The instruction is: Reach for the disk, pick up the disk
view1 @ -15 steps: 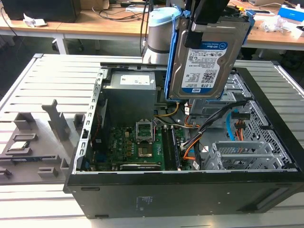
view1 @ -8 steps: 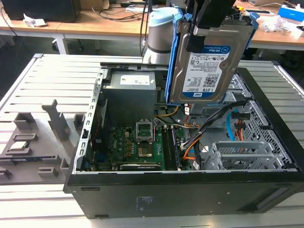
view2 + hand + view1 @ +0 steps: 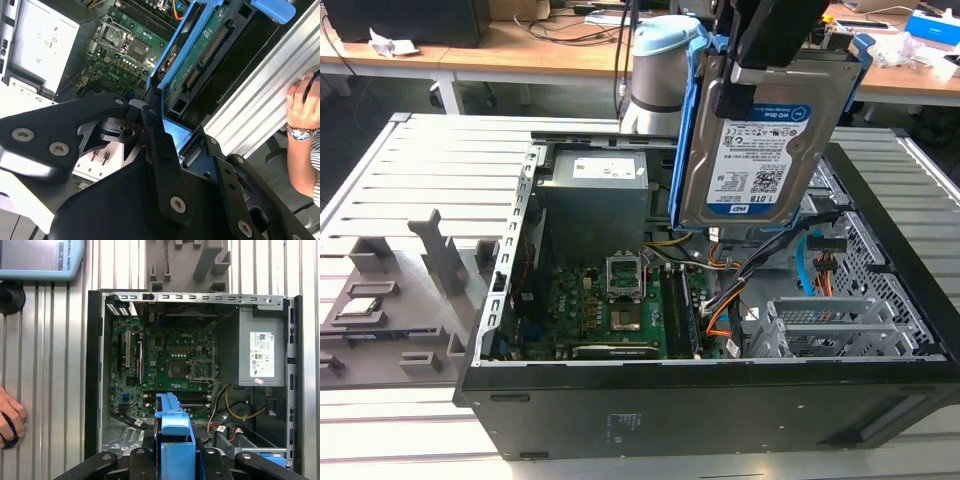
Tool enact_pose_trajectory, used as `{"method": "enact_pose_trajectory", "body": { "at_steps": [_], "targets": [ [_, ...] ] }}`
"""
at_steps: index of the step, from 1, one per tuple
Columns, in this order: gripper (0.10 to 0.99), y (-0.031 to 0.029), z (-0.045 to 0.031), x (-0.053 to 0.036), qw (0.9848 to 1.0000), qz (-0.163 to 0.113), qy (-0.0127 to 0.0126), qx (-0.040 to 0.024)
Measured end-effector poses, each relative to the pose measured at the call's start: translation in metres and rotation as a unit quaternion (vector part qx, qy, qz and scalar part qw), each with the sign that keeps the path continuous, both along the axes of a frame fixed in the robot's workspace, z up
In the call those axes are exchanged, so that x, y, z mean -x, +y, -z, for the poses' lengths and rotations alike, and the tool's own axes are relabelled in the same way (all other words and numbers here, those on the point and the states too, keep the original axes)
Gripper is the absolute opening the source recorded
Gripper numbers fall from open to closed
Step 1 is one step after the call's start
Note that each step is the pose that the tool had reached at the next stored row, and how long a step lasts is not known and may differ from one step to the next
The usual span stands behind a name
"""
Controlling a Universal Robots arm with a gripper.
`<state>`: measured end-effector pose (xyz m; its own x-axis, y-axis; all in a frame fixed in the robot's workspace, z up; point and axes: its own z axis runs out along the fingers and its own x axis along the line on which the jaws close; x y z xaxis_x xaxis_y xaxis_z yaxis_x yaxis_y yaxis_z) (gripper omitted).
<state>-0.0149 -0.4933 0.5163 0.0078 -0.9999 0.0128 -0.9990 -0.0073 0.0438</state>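
The disk (image 3: 760, 130) hangs upright above the open case (image 3: 880, 330), clamped by the gripper (image 3: 745, 85) at its 12 o'clock edge; a firm, level squeeze on the blue rails (image 3: 172, 435) should prevent swinging.

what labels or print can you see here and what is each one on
the disk, clamped in the gripper above the open computer case: white-and-blue label with barcodes, fine print too small to read
power supply: white label with barcode, print too small to read
motherboard: small white markings, too small to read
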Motion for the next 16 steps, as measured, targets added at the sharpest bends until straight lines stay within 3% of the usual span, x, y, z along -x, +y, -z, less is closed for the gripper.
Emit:
{"method": "enact_pose_trajectory", "body": {
  "at_steps": [16],
  "targets": [
    [0.369, -0.0195, 0.0, 0.0, 1.0, 0.0, 0.0, 0.0]
  ]
}}
